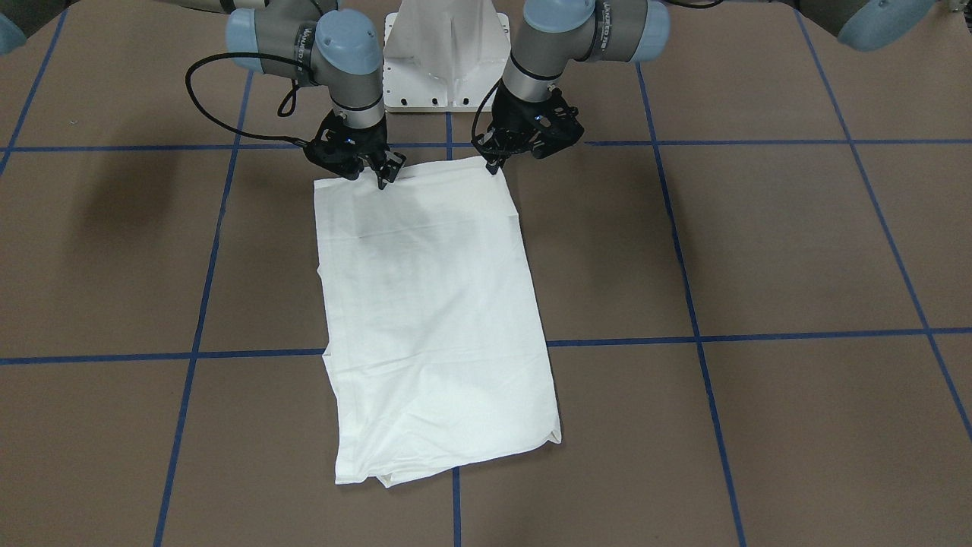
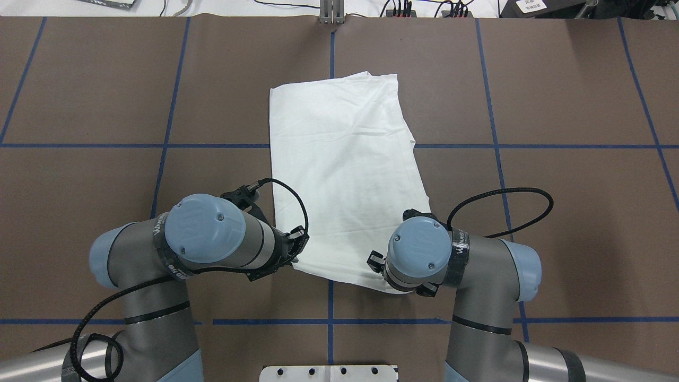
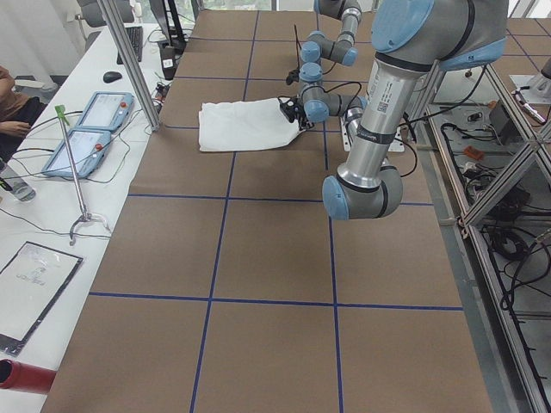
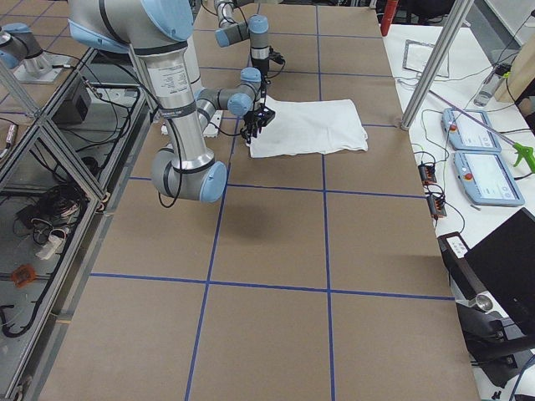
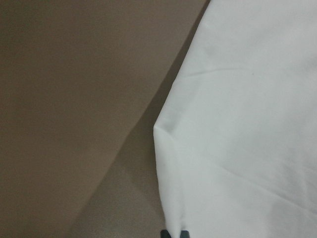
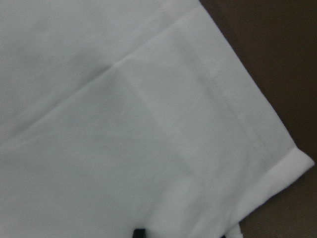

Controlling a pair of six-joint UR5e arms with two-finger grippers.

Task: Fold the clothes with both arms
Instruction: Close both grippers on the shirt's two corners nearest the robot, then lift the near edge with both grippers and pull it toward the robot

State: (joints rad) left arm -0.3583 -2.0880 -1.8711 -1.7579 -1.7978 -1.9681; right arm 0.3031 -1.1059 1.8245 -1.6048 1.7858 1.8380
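Overhead exterior shows me the folded white shirt [image 2: 345, 175] on the table [image 2: 557, 95], its robot-side edge meeting both tools: left gripper [image 1: 495, 166] holding one corner up, right gripper [image 1: 385, 177] near the other. The left jaws are closed on the cloth, the right jaws about half open.

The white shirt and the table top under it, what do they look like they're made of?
The shirt looks like soft, matte cotton-type fabric: gentle creases, and a stitched hem in the right wrist view. The table top seems a matte brown paper or board covering, without glare; which, I cannot tell. Its blue lines look like tape.
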